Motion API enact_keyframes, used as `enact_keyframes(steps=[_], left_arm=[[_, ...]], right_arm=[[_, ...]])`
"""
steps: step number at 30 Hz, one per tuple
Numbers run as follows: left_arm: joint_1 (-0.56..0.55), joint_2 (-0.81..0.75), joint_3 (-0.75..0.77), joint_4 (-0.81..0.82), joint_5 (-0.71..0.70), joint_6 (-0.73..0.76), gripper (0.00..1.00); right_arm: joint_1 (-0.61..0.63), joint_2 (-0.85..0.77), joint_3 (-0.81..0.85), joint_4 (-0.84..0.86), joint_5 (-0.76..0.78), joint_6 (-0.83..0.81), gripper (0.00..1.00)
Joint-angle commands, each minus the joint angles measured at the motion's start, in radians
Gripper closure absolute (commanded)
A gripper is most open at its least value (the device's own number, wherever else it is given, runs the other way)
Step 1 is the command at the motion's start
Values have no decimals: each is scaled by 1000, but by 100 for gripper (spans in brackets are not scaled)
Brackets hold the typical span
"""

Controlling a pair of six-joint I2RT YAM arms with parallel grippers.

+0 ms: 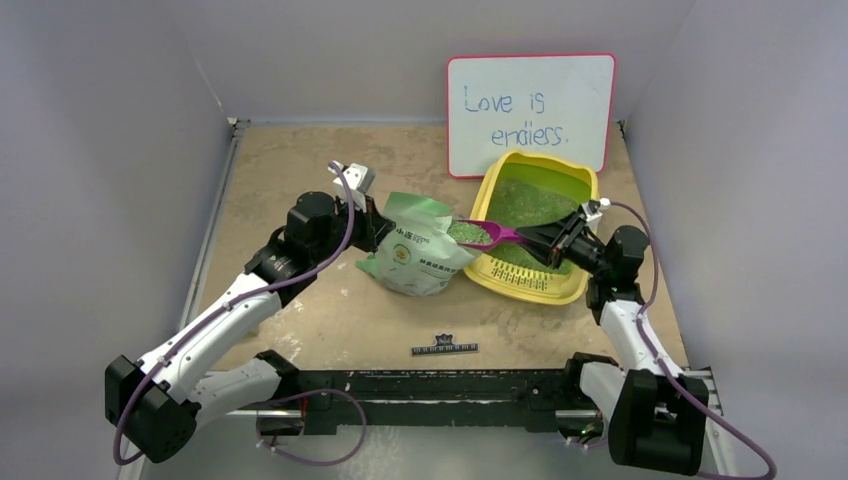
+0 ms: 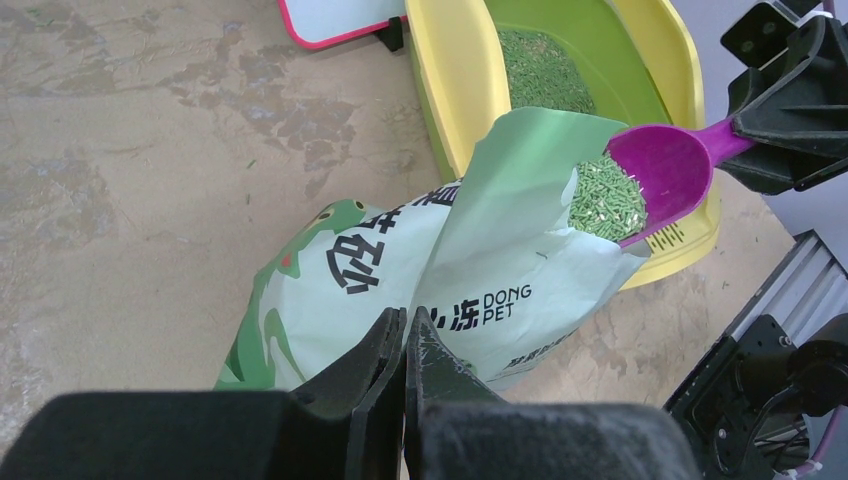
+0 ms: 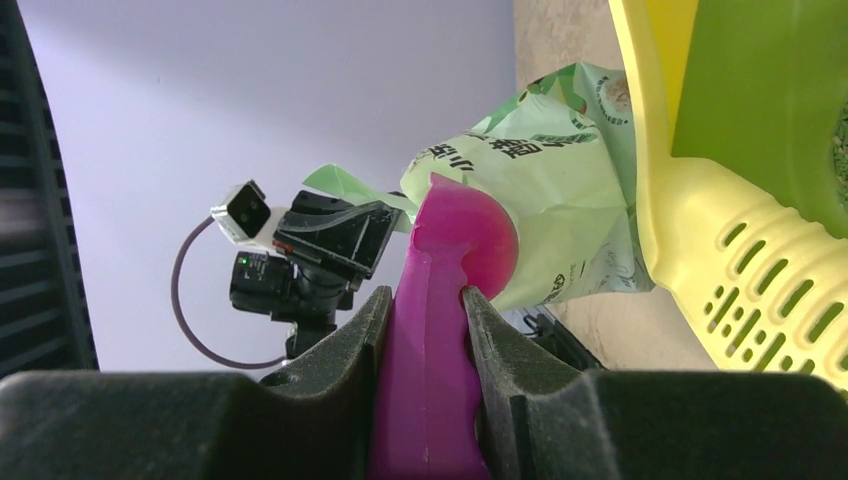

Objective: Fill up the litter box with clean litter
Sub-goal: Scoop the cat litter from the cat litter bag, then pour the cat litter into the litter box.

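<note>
Now mid-scoop: right gripper (image 1: 545, 238) pinching scoop (image 1: 500, 236), bowl loaded at bag (image 1: 415, 258) mouth; left gripper (image 1: 375, 228) pressed shut on bag flap. Next: carry level over adjacent litter box (image 1: 515, 279), tip onto clean litter (image 1: 525, 203).

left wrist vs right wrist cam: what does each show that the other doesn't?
Left wrist only: litter heaped in the bowl of the scoop, and a corner of the whiteboard. Right wrist only: the underside of the scoop, and the left arm's wrist camera. Both: the bag, the litter box, the left hand shut on the bag, the right hand clamped on the scoop handle.
</note>
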Motion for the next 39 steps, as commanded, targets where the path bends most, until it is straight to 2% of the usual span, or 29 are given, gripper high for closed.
enact_keyframes(steps=[1,7,13,39], left_arm=[[-1,-17,49,61,-10,9,100],[-1,-22,51,59,-11,9,100],[0,-25,47,58,-10,8,100],[-1,-3,45,75,-2,4,100]], right_arm=[[-22,-31,24,-26,-33,0,100],[-62,-67,38,-143,-51,-58,100],[-115,-90,46,-172,-93,-66,100],[-311,-121,72,-132,-244,-7,100]])
